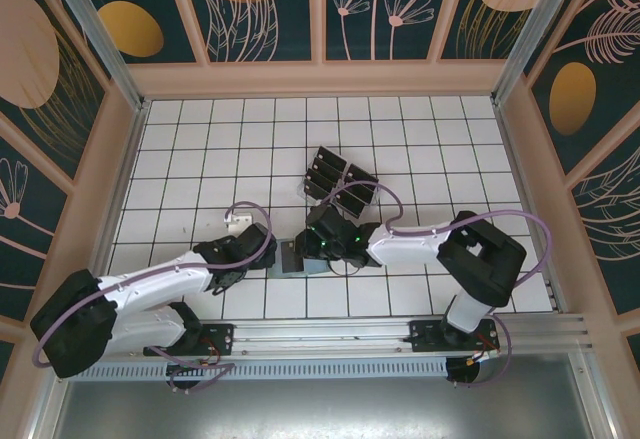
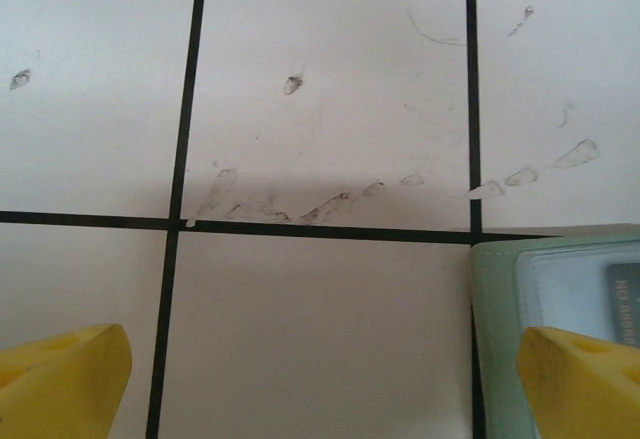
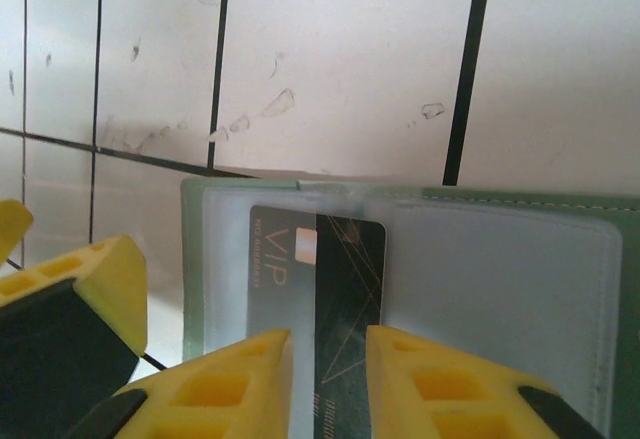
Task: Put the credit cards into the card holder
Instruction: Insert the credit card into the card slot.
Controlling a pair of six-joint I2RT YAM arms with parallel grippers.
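The left gripper (image 2: 322, 359) hangs, jaws wide apart, just left of the card holder (image 2: 495, 329), which lies open on the near middle of the table (image 1: 420, 159). Over it the right gripper (image 3: 328, 344) has its jaws nearly together astride a dark credit card (image 3: 350, 259), seemingly half in the pocket; whether they pinch it I can't tell. Light, stiff, slick: I'd take its exposed end, since the soft holder may slide.
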